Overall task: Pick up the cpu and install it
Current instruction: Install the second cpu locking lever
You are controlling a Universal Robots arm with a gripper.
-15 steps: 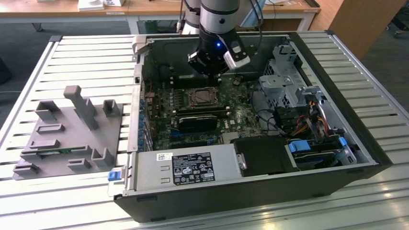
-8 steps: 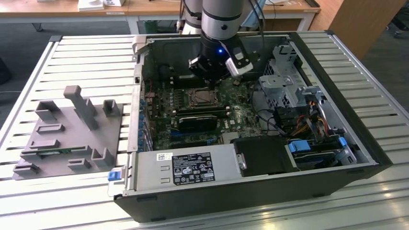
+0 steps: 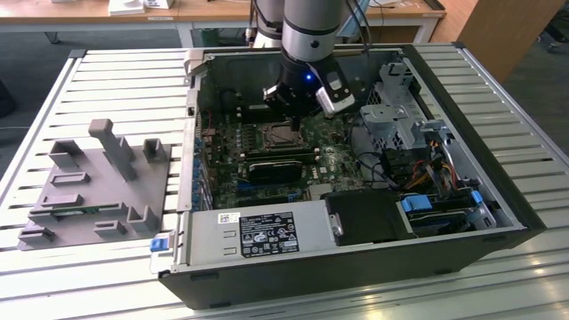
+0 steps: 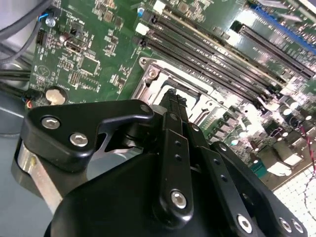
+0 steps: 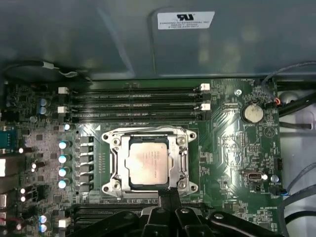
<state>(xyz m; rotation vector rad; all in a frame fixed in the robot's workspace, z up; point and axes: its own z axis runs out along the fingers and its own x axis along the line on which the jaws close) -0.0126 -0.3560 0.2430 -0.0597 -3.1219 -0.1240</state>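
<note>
The cpu (image 5: 148, 162), a flat silver square, lies inside the metal-framed socket (image 5: 112, 163) on the green motherboard. My gripper (image 5: 169, 191) has its two black fingers pressed together with nothing between them. Their tips stand at the socket frame's edge, just beside the cpu. In the second wrist view the joined fingertips (image 4: 174, 98) point down at the socket frame (image 4: 148, 74). In the exterior view the gripper (image 3: 290, 122) hangs inside the open computer case, directly over the socket (image 3: 280, 136).
Black memory slots (image 5: 133, 103) run alongside the socket, and a coin battery (image 5: 253, 112) sits on the board. A drive cage (image 3: 396, 107), cables (image 3: 418, 167) and a power supply (image 3: 258, 233) crowd the case. A grey parts fixture (image 3: 98, 187) stands on the slatted table at the exterior view's left.
</note>
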